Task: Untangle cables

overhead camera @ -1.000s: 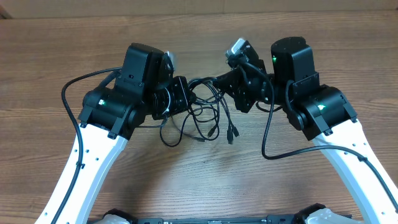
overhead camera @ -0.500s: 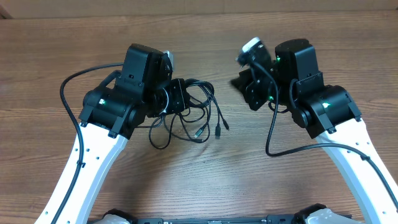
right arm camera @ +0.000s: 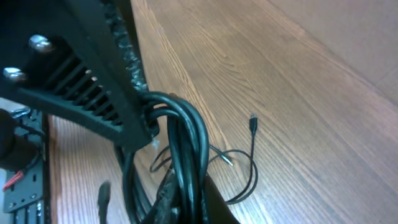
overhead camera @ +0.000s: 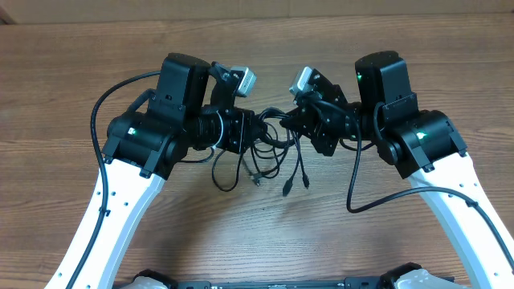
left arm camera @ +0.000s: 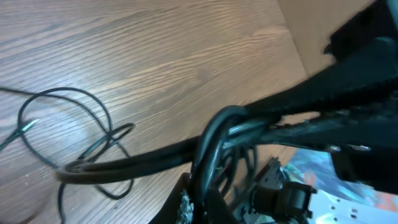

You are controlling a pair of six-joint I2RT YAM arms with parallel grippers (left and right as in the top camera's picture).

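Clamping the cables (overhead camera: 269, 140) between them overhead, left hand (overhead camera: 250, 132) and right hand (overhead camera: 294, 128) pinch the tangle over the wooden surface (overhead camera: 241, 241) — left wrist: cords bunched in closed fingers; right wrist: bundle gripped tight.

Black fingers (right arm camera: 93, 68) pinch bundled cables (right arm camera: 188, 144) above the table (right arm camera: 292, 87).

The table (overhead camera: 257, 241) is brown wood with a fine, streaky grain and a smooth, matt face. The cables (overhead camera: 277, 156) are thin black cords in a smooth, rubbery sheath with a faint sheen. The left hand (overhead camera: 250, 132) and right hand (overhead camera: 293, 124) are matt black plastic. One finger (right arm camera: 106, 50) of the right hand has a rough, toothed edge, with shiny metal screws (right arm camera: 37, 43) at its 9 o'clock. The white arm shells (overhead camera: 112, 217), at 7 and 5 o'clock seen from overhead, look like smooth, slightly glossy plastic.
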